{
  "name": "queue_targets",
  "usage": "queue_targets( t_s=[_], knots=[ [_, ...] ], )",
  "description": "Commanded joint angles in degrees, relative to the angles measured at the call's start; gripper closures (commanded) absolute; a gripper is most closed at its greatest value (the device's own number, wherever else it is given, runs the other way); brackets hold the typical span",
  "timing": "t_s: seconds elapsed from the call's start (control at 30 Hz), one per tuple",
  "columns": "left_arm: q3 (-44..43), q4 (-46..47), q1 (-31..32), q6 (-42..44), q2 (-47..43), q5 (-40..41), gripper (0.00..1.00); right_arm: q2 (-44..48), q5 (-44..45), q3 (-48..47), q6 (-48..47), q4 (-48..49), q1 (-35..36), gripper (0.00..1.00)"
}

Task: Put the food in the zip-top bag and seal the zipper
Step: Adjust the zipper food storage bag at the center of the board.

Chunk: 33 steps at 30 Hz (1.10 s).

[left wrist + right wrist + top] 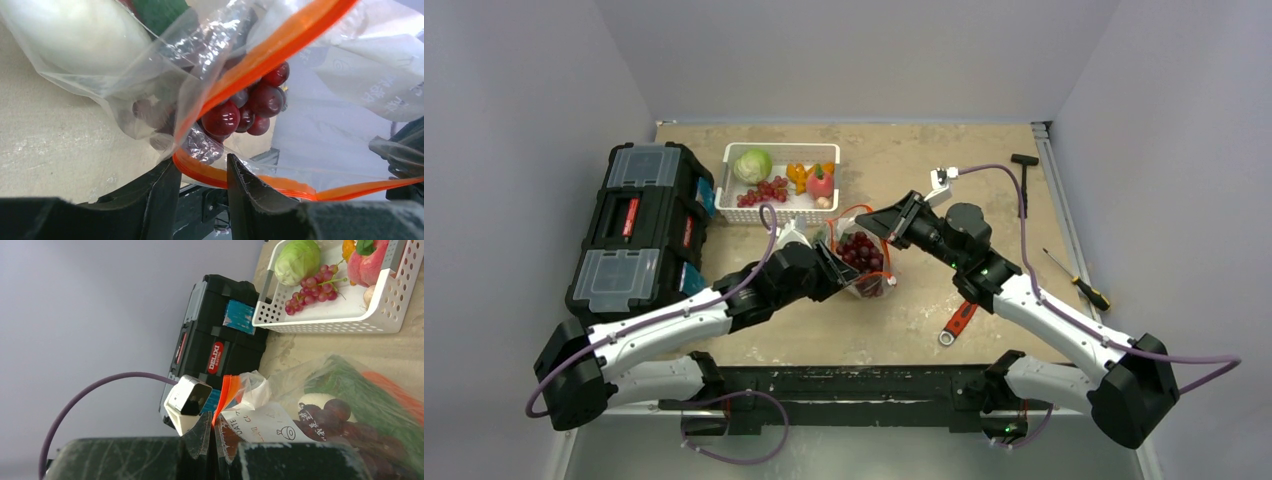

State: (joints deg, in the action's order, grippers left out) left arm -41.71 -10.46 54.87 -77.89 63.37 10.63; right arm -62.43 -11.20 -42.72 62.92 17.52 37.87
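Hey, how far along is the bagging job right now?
Done: dark grapes and a white radish sit in the zip-top bag. In hand: right claw pinches the bag's mouth, left claw open at the zipper. Left: cabbage, peach and more remain in the basket; the zipper gapes unsealed.

bag (325, 135): clear, orange-red strip (280, 45) | grapes (250, 107): dark red | cabbage (752, 165): pale green | basket (330, 326): white, slotted | toolbox (639, 230): black, red label | wrench (961, 318): red handle, silver head | table (904, 170): mottled tan
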Motion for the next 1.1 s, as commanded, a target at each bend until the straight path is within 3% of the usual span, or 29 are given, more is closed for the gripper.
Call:
queue_targets(
  t_s=[0.0, 0.07, 0.23, 0.33, 0.43, 0.53, 0.67, 0.8, 0.9, 1.0, 1.07],
  knots=[
    [2.3, 6.8, -0.4, -3.4, 0.3, 0.3, 0.65, 2.6, 1.1, -2.7, -0.8, 4.2, 0.1, 1.00],
    [2.4, 8.8, -0.6, -3.1, 0.7, 0.8, 0.70, 2.6, 1.1, -2.5, -0.9, 4.1, 0.1, 1.00],
    [0.6, 11.2, -2.0, 1.2, 1.4, 0.2, 1.00, 3.8, 1.7, -1.7, -3.1, 2.0, 0.2, 1.00],
    [-5.6, 4.8, -2.2, 8.1, 1.0, -1.7, 1.00, 5.5, 3.2, -4.3, -12.2, -4.9, 0.2, 1.00],
    [-14.7, -0.8, -2.0, 13.4, 2.6, -10.5, 1.00, 7.0, 9.2, -9.8, -27.1, -16.6, 0.2, 1.00],
    [-16.7, 0.5, -0.9, 12.2, 3.8, -19.3, 1.00, 8.1, 14.8, -14.9, -37.2, -27.0, 0.2, 1.00],
    [-14.2, 6.0, 0.4, 8.2, 4.4, -24.8, 1.00, 7.8, 11.9, -20.7, -40.8, -33.8, 0.4, 1.00],
    [-11.0, 3.7, 0.5, 8.3, 3.4, -21.7, 1.00, 4.9, 5.6, -18.9, -38.3, -30.1, 2.1, 1.00],
    [-7.9, -0.6, 0.3, 9.6, 1.9, -14.1, 1.00, -0.7, 0.7, -13.1, -35.2, -22.9, 2.4, 1.00],
    [-5.3, -3.2, -1.6, 10.2, 1.5, -11.7, 1.00, -6.9, 0.7, -9.3, -34.6, -18.2, 2.4, 1.00],
    [-4.4, -3.4, -2.6, 10.4, 1.4, -12.4, 1.00, -9.8, 2.2, -10.1, -36.3, -20.0, 2.4, 1.00]
  ],
)
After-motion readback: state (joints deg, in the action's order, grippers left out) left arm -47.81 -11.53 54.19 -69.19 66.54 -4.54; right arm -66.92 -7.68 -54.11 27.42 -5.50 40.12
